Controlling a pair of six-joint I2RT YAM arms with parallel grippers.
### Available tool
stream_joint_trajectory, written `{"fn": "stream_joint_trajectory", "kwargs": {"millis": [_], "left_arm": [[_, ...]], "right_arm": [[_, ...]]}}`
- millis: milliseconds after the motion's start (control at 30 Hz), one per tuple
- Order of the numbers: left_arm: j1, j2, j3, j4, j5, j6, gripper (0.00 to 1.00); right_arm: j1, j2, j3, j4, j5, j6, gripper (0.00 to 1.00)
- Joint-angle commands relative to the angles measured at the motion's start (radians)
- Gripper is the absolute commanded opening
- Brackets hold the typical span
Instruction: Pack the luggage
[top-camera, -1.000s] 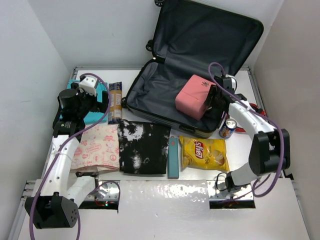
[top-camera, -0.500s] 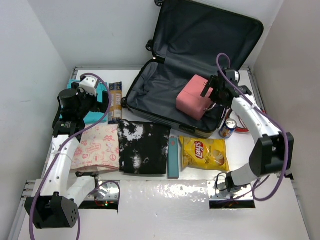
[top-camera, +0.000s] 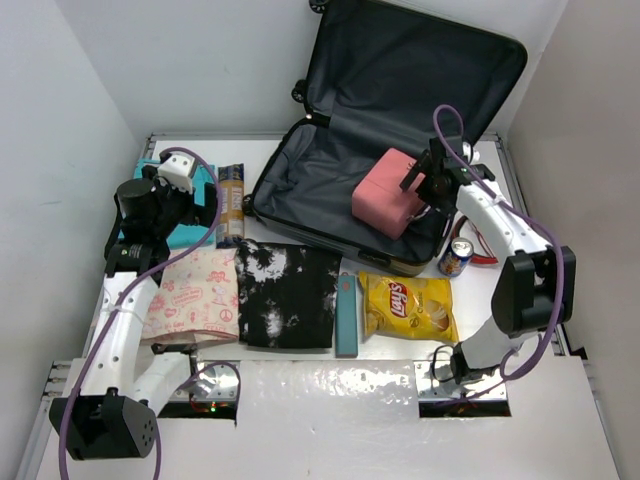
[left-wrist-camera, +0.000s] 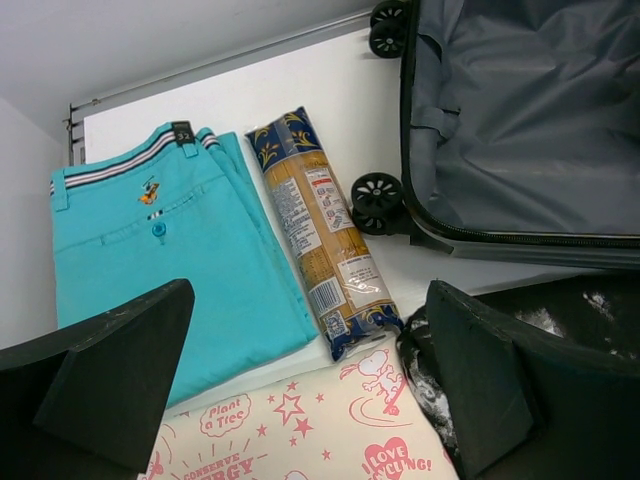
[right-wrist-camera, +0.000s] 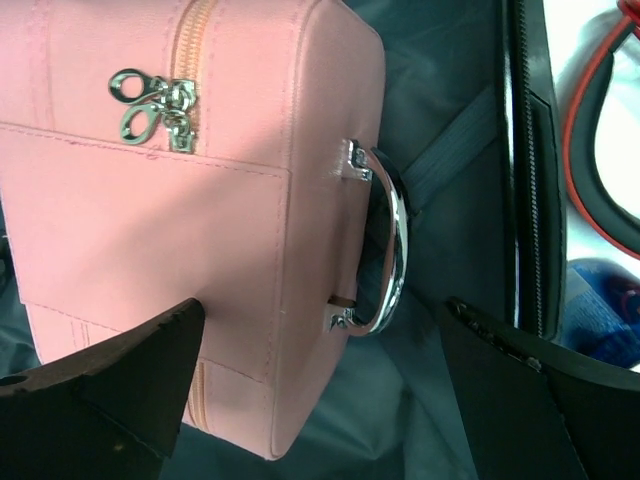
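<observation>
top external view, going left to right: the left gripper (top-camera: 208, 208) hangs over the far-left corner with its jaws spread wide and nothing in them. its wrist view has the shorts (left-wrist-camera: 170, 260) and pasta (left-wrist-camera: 315, 240) right below, but it's holding still. the pink bag (top-camera: 195, 295), shirt (top-camera: 285, 295), teal case (top-camera: 346, 315) and chips (top-camera: 408, 307) lie in a row near the luggage (top-camera: 300, 170), all still unpacked. the luggage lies open at far middle, its top half propped on the back wall (top-camera: 200, 60), with lots of bare lining in its left half. the pink case (top-camera: 385, 190) sits in the right half, close to the near rim. the right gripper (top-camera: 420, 190) hangs over its handle (right-wrist-camera: 392, 250), jaws spread and not pinching it. the can (top-camera: 455, 257) sits just outside that rim, so pulling out upward looks safest.
</observation>
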Motion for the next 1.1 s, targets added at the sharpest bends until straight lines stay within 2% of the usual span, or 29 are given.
{"fn": "stream_joint_trajectory", "kwargs": {"millis": [0,100,133,233,267,367,500,600,733,833,967,1067], "left_arm": [[-0.008,-0.024,-0.004,0.023,-0.002,0.001,0.99],[-0.008,-0.024,-0.004,0.02,-0.009,0.001,1.0],[-0.008,-0.025,-0.004,0.02,-0.011,0.001,1.0],[-0.007,-0.027,-0.005,0.018,-0.017,-0.001,0.99],[-0.007,-0.027,-0.005,0.017,-0.02,-0.001,1.0],[-0.007,-0.03,-0.002,0.012,-0.031,0.001,1.0],[-0.007,-0.028,-0.007,0.001,-0.037,0.011,1.0],[-0.007,-0.027,-0.007,0.004,-0.037,0.01,1.0],[-0.007,-0.025,-0.004,0.012,-0.035,0.007,1.0],[-0.007,-0.027,0.005,0.001,-0.038,0.016,1.0],[-0.007,-0.025,0.018,-0.014,-0.04,0.031,1.0],[-0.007,-0.019,0.019,-0.006,-0.04,0.025,1.0]], "right_arm": [[0.008,0.051,-0.007,0.086,0.006,0.002,0.97],[0.011,0.057,-0.015,0.132,-0.009,-0.02,0.83],[0.009,0.06,-0.014,0.142,-0.002,-0.023,0.75],[0.009,0.081,-0.009,0.148,0.001,-0.03,0.67],[0.009,0.09,0.008,0.128,-0.003,-0.032,0.7],[0.012,0.123,0.054,0.038,0.012,-0.024,0.9],[0.05,0.046,0.025,0.039,0.082,-0.066,0.99],[0.049,-0.014,-0.047,0.1,0.046,-0.034,0.99],[0.043,-0.115,-0.268,0.411,-0.049,0.034,0.99],[0.04,-0.195,-0.473,0.593,-0.043,0.065,0.99],[0.02,-0.27,-0.54,0.692,-0.043,0.028,0.99],[-0.003,-0.23,-0.503,0.697,-0.088,-0.017,0.99]]}}
